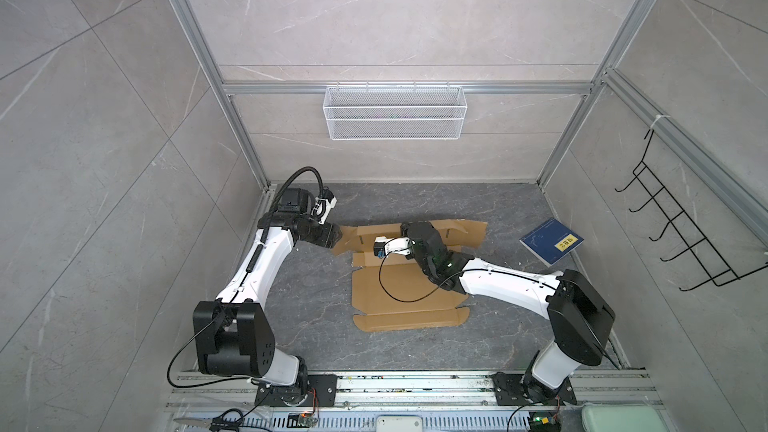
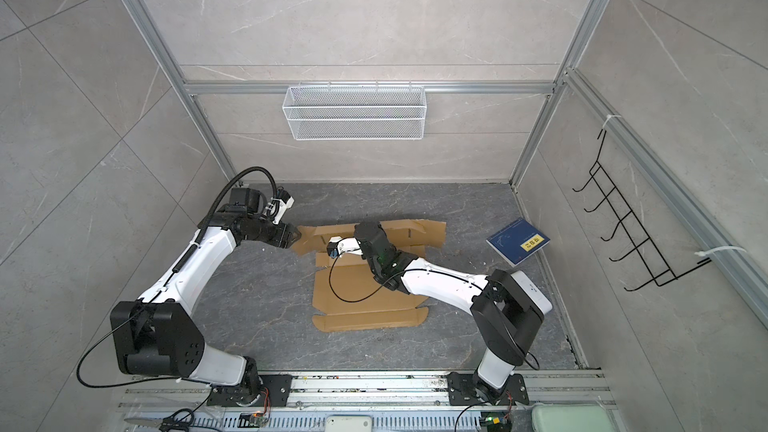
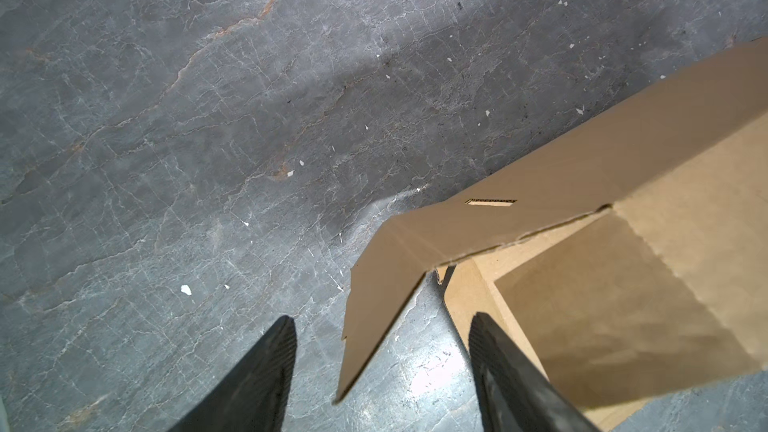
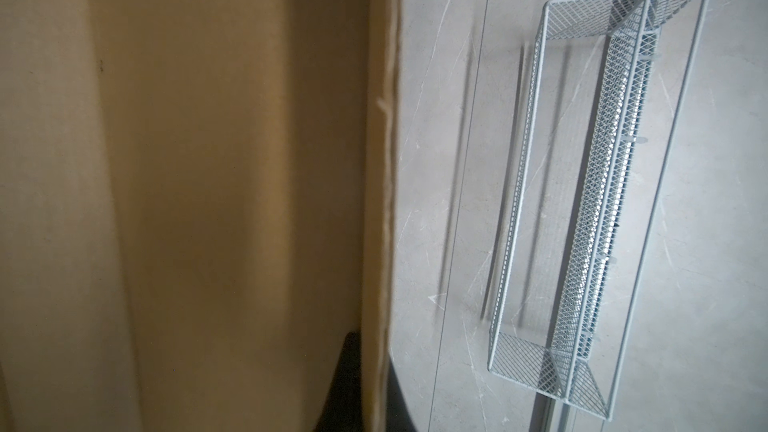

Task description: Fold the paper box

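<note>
**Arm pose.** Both arms rise from bases at the near edge of the dark grey marbled table (image 1: 311, 317) and reach toward its middle. The left arm is bent at the elbow. Its left gripper (image 1: 338, 238) points sideways at the far left flap of the paper box (image 1: 399, 297), a brown die-cut sheet of corrugated cardboard with flaps and tabs. In the left wrist view the black fingers (image 3: 266, 376) stand apart, with the flap's free corner between them and touching neither. The right arm stretches low across the sheet. The right gripper (image 4: 372, 367) is clamped on the edge of the far panel, one dark finger on each face, and that panel stands raised.

**Containers.** The box is not yet formed: its near panels lie flat at the table's middle. A white wire-mesh basket (image 1: 395, 118) hangs from the rail on the back wall. A dark blue book with a yellow label (image 1: 550, 241) lies flat near the table's right edge, well apart from the sheet.
</note>
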